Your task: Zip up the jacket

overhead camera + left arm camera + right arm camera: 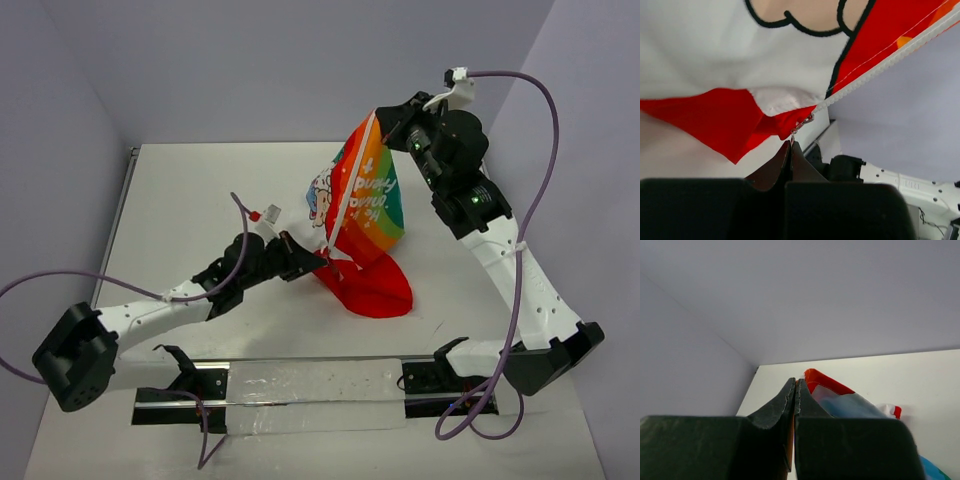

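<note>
The left gripper (791, 148) has its jaws clenched on the small metal zipper pull (801, 124), at the low end of the white zipper track (890, 61), which runs away up and to the right along the red edge. The right gripper (796, 386) is pressed closed too, with a thin orange-red strip of cloth showing between the jaws, so it appears to pinch the bottom of the jacket (365, 195) near the hem.

Between the two grips the jacket hangs in the air above the white table (200, 190), stretched on a slant. Its rainbow panel faces the camera, the bear print (322, 192) shows on the left side, and the red hood (372, 288) is slumped on the tabletop below.

The jacket looks light and thoroughly limp. It will fold, twist and sag wherever it is not held, and the thin fabric could slip out of a pinch. The zipper line is the only part with any firmness, and only while it is pulled taut. Good holds are therefore the pull tab itself and the hem end of the same track, opposite each other. The tab is tiny and smooth, so a skewed tug could slide it free
</note>
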{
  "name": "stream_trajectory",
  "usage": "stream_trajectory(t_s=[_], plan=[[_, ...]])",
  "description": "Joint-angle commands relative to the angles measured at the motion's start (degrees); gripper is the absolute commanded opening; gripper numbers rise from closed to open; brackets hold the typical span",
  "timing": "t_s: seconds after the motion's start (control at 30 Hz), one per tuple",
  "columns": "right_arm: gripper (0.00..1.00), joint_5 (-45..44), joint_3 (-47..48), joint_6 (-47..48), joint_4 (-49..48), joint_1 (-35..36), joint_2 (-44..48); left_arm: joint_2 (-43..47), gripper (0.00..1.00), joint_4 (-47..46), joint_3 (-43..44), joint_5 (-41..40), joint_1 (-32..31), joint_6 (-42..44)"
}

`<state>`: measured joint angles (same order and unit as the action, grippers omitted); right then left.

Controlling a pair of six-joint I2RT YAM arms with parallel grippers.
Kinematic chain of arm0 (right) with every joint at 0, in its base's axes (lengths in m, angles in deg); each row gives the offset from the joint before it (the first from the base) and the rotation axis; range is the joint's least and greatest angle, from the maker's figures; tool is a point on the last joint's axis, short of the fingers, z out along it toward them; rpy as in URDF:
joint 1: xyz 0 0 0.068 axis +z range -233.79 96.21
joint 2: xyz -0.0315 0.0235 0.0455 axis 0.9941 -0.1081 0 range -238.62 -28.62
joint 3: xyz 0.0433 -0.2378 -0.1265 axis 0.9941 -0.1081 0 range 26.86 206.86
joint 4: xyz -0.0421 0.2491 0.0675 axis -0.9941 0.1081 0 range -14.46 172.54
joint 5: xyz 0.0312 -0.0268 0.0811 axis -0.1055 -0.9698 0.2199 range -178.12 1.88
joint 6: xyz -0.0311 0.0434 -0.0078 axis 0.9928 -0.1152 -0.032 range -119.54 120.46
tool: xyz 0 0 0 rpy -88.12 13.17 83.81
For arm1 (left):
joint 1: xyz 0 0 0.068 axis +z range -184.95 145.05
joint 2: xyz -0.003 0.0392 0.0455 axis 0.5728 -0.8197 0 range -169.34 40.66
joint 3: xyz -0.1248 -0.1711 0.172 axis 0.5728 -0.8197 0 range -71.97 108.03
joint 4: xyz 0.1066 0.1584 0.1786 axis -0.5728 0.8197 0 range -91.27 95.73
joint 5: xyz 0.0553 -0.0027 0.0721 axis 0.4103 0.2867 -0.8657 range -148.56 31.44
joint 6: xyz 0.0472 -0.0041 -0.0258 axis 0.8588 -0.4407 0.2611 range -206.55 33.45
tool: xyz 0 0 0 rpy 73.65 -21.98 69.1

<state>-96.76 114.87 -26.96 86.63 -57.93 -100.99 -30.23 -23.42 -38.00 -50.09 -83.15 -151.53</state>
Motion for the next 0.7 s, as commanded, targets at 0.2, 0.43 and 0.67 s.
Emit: stream_trajectory(t_s=[0.2, 0.43, 0.67], plan=[[0.00, -5.78, -10.72, -0.18, -10.39, -1.51, 9.25, 10.25, 0.00, 28.64, 21.25, -8.12, 16.99, 14.69], [0.39, -4.50, -23.31, -4.13, -7.99, -1.47, 11.23, 1.92, 0.63, 32.63, 29.52, -3.94, 22.76, 20.42], [1.00, -12.95, -20.51, -3.82, 7.75, -1.54, 10.46, 1.23, 0.95, 40.30, 34.99, -6.67, 22.97, 23.22]])
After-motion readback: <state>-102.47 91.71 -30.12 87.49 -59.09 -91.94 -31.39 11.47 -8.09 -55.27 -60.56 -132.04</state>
